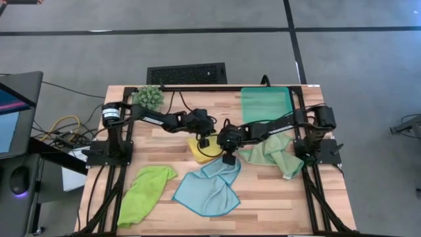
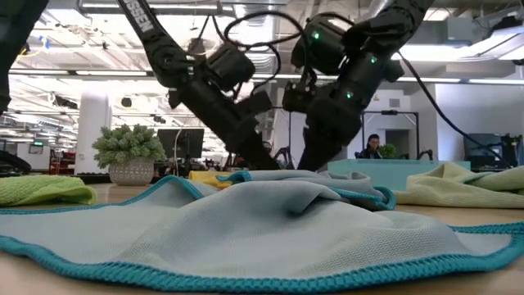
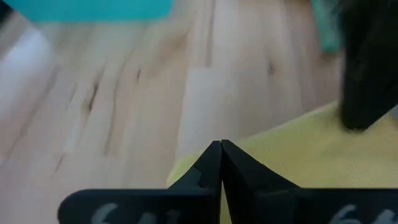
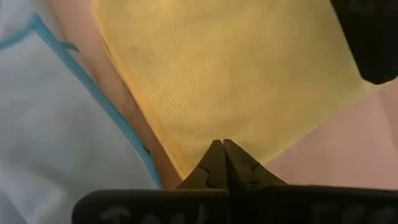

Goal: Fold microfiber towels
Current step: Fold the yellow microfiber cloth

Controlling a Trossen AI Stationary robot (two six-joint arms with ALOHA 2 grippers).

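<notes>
A folded yellow towel (image 1: 200, 153) lies flat at the table's middle. My left gripper (image 1: 204, 142) is shut over its far edge (image 3: 186, 163), fingertips (image 3: 221, 144) closed on nothing. My right gripper (image 1: 229, 158) is shut over its near right corner (image 4: 186, 163), beside the light blue towel (image 1: 207, 187), which lies crumpled at the near middle. In the low view the blue towel (image 2: 270, 221) hides both grippers' tips. A lime green towel (image 1: 145, 191) lies bunched at the near left. A pale sage towel (image 1: 273, 155) lies at the right. My left gripper's shut tips stand at the yellow towel's edge (image 3: 199, 160), slanting down from the table's left. I cannot tell whether they touch it. My right gripper's shut tips stand at the yellow towel's corner (image 4: 205, 149), slanting steeply down. Whether they touch the cloth cannot be told.
A teal tray (image 1: 266, 104) sits at the far right, a small potted plant (image 1: 150, 97) at the far left. The two grippers stand close together over the yellow towel. Bare wood shows between the yellow towel and the tray.
</notes>
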